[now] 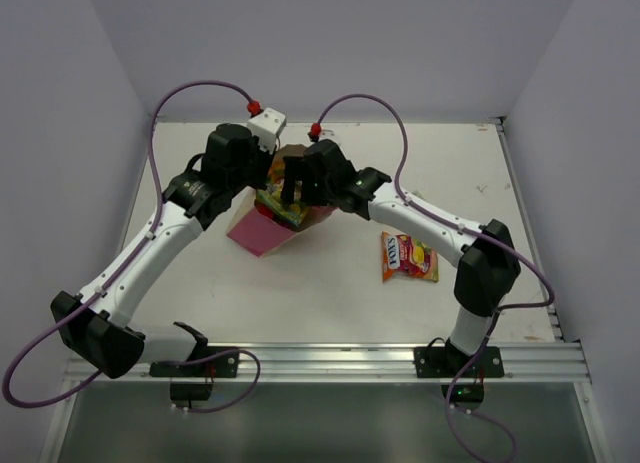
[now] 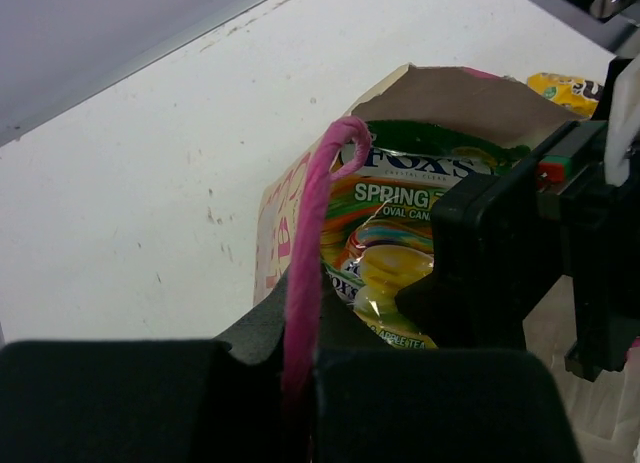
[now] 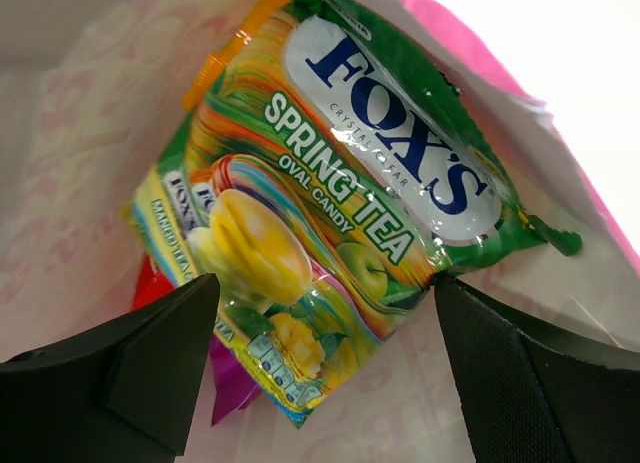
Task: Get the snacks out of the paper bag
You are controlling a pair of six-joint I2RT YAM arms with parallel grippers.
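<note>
Black fingers (image 3: 150, 363) of the right gripper (image 3: 325, 293) stand wide apart in the right wrist view, released, one on each side of a green packet (image 3: 340, 183) printed FOX'S SPRING TEA. The packet lies in the mouth of the paper bag (image 3: 90, 133). The right-hand fingertip sits at the packet's edge, and I cannot tell whether it touches. Under the green packet, slivers of an orange packet (image 3: 215, 73), a red packet (image 3: 150, 283) and a magenta packet (image 3: 230, 383) show.

From above, the right arm rises from its base at the table's (image 1: 330, 303) near edge, folds at a raised elbow toward the right edge, and stretches its forearm leftward so the right gripper (image 1: 295, 188) points down into the bag. The left arm slants from the near left corner up to the table's middle, wrist bent over the bag's left side. The left gripper (image 2: 300, 373) is clenched on the pink cord handle (image 2: 310, 243), which loops up out of its fingers.

The paper bag (image 1: 265, 233) sits around the table's middle, a little toward the far edge, leaning, pink outside showing. A red-yellow packet (image 1: 408, 257) lies flat on the table right of the bag, well apart from it, beside the right forearm. A small yellow pack (image 2: 565, 88) shows just beyond the bag's rim.
</note>
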